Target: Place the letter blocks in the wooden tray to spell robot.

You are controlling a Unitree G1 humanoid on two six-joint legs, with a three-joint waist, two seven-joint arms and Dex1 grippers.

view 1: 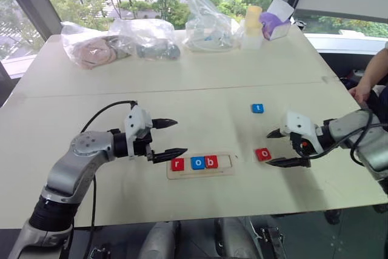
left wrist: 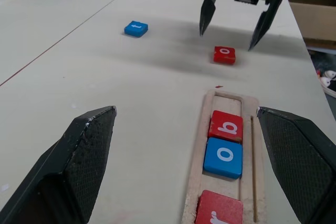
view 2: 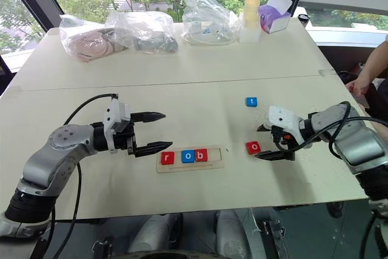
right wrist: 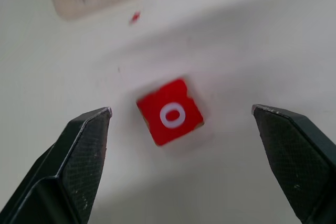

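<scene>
The wooden tray [view 1: 226, 162] lies near the table's front edge and holds a red r [view 1: 177, 164], a blue o [view 1: 197, 163] and a red b [view 1: 211, 161] side by side from its left end. My left gripper [view 1: 180, 137] hovers open just left of the tray, pointing right. A loose red o block [view 1: 263, 154] lies flat right of the tray. My right gripper [view 1: 271, 148] is open, its fingers straddling that block from above without touching it. In the right wrist view the red o [right wrist: 170, 113] sits between the spread fingers. A blue t block [view 1: 257, 108] lies farther back.
Clear plastic bags [view 1: 145, 39] with items, a pale bottle [view 1: 252, 27] and a tissue box [view 1: 276, 23] line the table's far edge. A person's arm [view 1: 371, 77] reaches in at the right edge. The table's front edge [view 1: 200, 213] runs close below the tray.
</scene>
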